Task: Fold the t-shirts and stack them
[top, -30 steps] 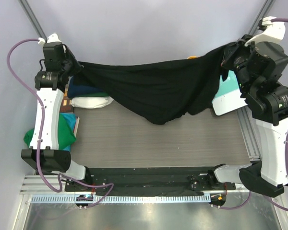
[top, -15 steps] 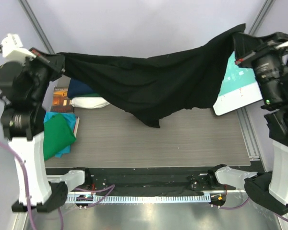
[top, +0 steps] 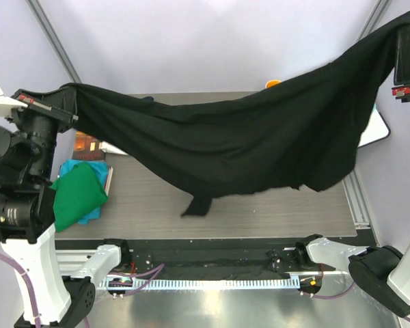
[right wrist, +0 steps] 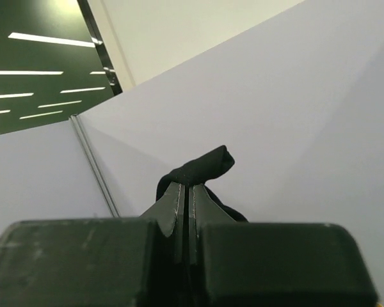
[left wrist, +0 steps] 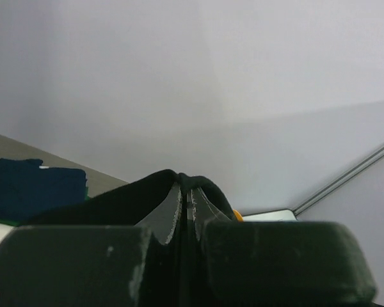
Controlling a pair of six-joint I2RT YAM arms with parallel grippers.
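Note:
The black t-shirt (top: 246, 147) hangs stretched high above the table between both arms, its lower edge sagging to the table's middle. No print shows on it. My left gripper (top: 67, 102) is shut on its left corner; black cloth (left wrist: 153, 195) bunches over the closed fingertips. My right gripper (top: 402, 42) is shut on its right corner, and a fold of cloth (right wrist: 201, 167) sticks out above the tips. A green t-shirt (top: 78, 195) lies on a teal one (top: 74, 167) at the table's left. A navy shirt (left wrist: 29, 188) shows in the left wrist view.
The teal-and-white board (top: 372, 130) peeks out behind the shirt at the right. A brown picture book (top: 87, 143) lies at the left behind the green shirt. An orange object (top: 273, 85) sits at the table's far edge.
Both arms have risen and spread wider, lifting the hanging black shirt higher and stretching it out. Its hem now hangs nearer the front.

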